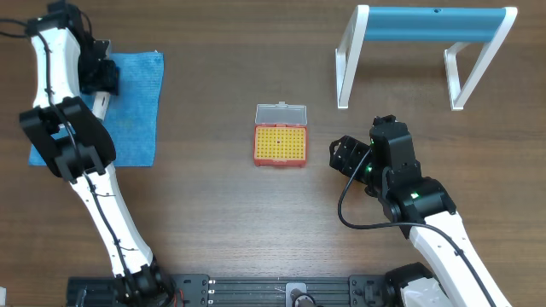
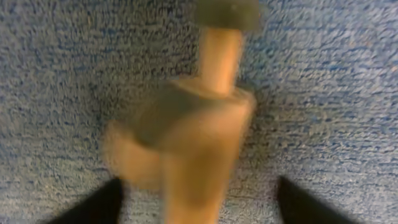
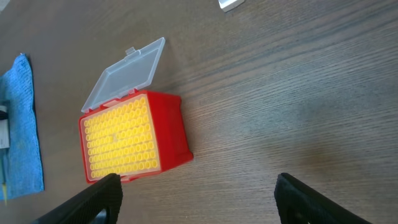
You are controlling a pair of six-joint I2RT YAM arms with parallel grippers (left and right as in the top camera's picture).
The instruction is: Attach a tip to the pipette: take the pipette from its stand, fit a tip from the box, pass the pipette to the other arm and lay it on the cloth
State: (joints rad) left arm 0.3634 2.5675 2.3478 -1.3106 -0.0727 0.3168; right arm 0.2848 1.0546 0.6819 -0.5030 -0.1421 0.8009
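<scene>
Jaws of the left gripper (image 2: 199,186) stand about half open over the blue cloth (image 2: 62,74) at the far left. The pipette (image 2: 202,130) sits between them, its plunger end pointing away. The right gripper (image 3: 198,186) is spread wider, above the wooden table (image 3: 298,93) just right of the open tip box (image 3: 134,140).

Pipette (image 2: 199,137) on blue cloth (image 1: 136,102); red tip box (image 1: 280,145) (lid open) well apart
</scene>
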